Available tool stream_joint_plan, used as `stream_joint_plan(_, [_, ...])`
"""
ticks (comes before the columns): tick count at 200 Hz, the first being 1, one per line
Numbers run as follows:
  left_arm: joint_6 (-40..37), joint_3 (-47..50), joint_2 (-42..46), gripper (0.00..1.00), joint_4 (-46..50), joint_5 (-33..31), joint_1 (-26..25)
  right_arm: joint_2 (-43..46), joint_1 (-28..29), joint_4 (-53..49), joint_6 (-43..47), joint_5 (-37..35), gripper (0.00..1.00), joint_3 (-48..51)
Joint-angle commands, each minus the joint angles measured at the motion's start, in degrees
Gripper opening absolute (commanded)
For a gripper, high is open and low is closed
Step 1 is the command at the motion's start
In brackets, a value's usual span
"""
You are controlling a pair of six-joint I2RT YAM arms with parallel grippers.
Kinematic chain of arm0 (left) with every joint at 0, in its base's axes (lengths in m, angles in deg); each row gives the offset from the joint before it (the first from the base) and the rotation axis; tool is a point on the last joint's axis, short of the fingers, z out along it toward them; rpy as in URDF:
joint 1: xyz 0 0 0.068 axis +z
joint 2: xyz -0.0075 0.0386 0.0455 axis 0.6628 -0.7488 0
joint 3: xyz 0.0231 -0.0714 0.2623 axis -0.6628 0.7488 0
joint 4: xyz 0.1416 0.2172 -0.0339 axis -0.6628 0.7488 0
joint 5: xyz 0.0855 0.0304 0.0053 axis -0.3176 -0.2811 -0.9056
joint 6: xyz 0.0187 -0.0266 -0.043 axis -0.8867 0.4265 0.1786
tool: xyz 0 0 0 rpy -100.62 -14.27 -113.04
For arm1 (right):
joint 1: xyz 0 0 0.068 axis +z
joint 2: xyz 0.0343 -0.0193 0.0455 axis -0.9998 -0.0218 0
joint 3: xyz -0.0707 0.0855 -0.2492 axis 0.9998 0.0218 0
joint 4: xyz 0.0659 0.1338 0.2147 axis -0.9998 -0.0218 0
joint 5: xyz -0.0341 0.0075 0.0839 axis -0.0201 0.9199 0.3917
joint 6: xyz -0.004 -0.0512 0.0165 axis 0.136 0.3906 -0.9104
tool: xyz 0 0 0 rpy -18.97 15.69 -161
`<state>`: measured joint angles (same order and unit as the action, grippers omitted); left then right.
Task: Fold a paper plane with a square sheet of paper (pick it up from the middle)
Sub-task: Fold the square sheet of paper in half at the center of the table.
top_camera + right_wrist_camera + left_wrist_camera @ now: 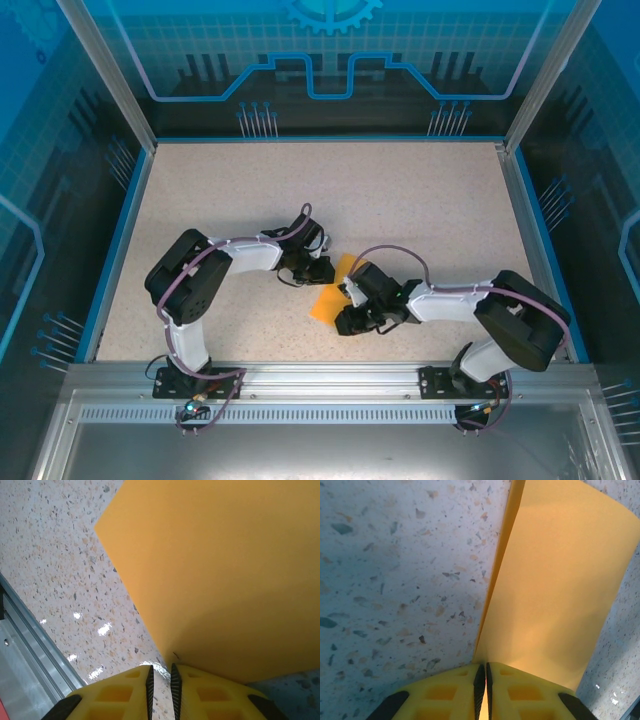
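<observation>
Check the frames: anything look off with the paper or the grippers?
Nothing torn or stray. The orange sheet is bowed rather than flat, with a second layer showing along its left edge. It is pinched in the left gripper. The right gripper sits at the sheet's edge with its jaws nearly closed; grip unclear.

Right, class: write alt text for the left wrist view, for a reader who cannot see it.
The left gripper is shut on the edge of the orange paper, which bows away from its yellow fingers above the speckled table.
</observation>
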<state>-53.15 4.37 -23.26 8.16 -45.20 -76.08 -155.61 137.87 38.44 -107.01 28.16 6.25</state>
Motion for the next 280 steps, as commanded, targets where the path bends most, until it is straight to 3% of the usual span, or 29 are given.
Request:
stream_joint_plan(1, [-1.4, 1.3, -3.4, 0.16, 3.5, -5.6, 1.4, 1.6, 0.0, -9.1, 1.4, -0.7, 0.20, 2.9])
stream_joint_plan(73, [-0.6, 0.7, -2.9, 0.16, 3.0, -4.5, 1.4, 7.7, -8.3, -5.2, -0.6, 4.4, 0.21, -4.2])
stream_joint_plan(154, [0.0, 0.2, -1.8, 0.16, 2.5, -2.9, 1.4, -6.1, -19.9, 0.0, 2.3, 5.5, 0.21, -10.7])
stream_joint_plan(280, [-1.1, 0.9, -0.5, 0.16, 3.7, -4.3, 1.5, -13.5, -28.3, 1.0, 8.3, 4.9, 0.24, -12.5])
